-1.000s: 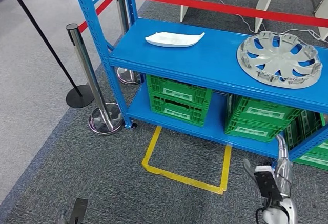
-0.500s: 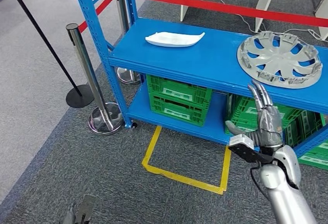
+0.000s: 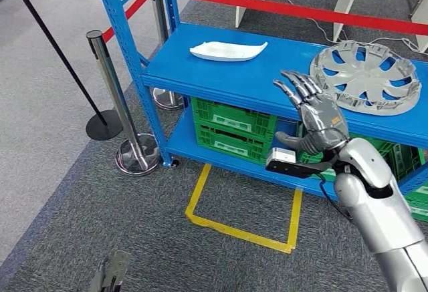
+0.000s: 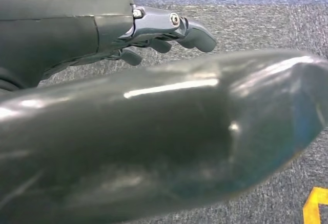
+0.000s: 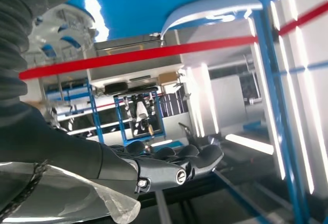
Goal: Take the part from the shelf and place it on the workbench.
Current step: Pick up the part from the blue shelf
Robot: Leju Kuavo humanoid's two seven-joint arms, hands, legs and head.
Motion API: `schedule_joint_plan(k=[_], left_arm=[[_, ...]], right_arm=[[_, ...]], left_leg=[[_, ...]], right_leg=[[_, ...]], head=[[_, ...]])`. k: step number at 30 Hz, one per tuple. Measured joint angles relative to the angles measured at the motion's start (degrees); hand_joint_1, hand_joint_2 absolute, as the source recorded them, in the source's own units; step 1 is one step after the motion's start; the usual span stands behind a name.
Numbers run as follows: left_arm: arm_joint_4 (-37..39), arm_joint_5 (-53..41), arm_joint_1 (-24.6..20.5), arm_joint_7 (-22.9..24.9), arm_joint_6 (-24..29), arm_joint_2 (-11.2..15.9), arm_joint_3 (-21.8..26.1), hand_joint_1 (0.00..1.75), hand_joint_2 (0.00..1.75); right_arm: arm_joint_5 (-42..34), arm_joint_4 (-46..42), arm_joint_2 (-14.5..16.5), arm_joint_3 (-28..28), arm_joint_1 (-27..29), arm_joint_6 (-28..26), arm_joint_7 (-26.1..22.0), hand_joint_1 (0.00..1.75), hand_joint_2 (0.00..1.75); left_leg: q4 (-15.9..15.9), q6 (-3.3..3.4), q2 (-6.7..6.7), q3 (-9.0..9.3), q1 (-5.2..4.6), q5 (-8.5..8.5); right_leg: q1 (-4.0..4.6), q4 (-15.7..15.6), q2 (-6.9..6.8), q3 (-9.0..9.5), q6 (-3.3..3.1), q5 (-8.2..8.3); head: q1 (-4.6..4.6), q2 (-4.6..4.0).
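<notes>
Lying flat on the blue shelf, the white part sits ahead and leftward of the right hand, whose fingers spread wide, holding nothing; best reach past the shelf edge, clear of the hubcap rightward

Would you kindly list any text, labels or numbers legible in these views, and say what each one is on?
No text can be read.
White labels on the green crates under the blue shelf: too small and blurred.
Wheel cover and white part: no markings visible.
</notes>
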Motion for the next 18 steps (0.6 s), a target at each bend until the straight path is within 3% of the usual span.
schedule_joint_plan(k=[18], left_arm=[[0.4,-0.9,-0.6,0.2,-0.9,-0.2,-0.1,0.00,0.00]], right_arm=[[8.5,22.8,0.2,14.6,-19.1,15.3,11.0,0.00,1.75]], left_leg=[[0.0,-0.01,-0.01,-0.02,-0.01,0.01]], right_leg=[[-0.02,0.0,0.00,0.00,0.05,0.06]], head=[[-0.01,0.00]])
